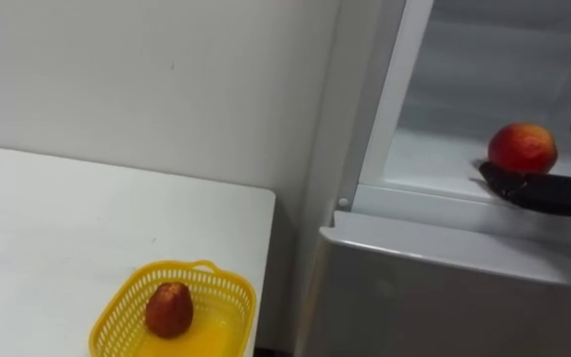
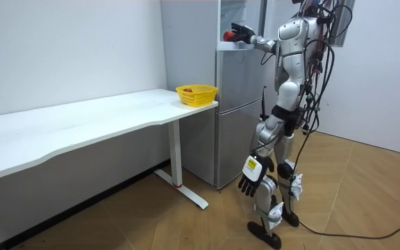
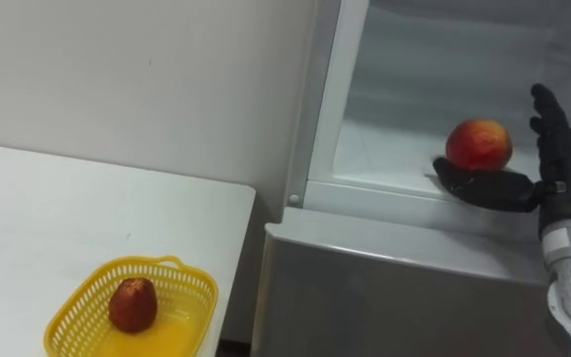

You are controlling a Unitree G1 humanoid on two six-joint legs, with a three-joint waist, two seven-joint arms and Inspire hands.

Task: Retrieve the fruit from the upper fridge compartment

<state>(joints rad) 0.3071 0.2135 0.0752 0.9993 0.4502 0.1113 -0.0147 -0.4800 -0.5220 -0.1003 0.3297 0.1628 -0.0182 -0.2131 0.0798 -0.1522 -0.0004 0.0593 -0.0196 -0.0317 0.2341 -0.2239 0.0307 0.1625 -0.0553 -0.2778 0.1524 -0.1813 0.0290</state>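
The red fruit (image 3: 479, 145) sits on the upper fridge shelf (image 3: 390, 149) near its front edge, bracketed by the right hand (image 3: 563, 169), which is open with the thumb lying under the fruit's front and the straight fingers standing just beside it. It looks light, firm and smooth, likely to roll or bruise, so a gentle wrap around its widest part seems best. The yellow basket (image 3: 198, 297) on the white worktop (image 3: 48, 208) holds one dark red fruit (image 3: 133, 304), while the left hand (image 2: 253, 179) hangs loose by the legs.

Red apple (image 1: 522, 149) — yellow basket (image 1: 115, 315)
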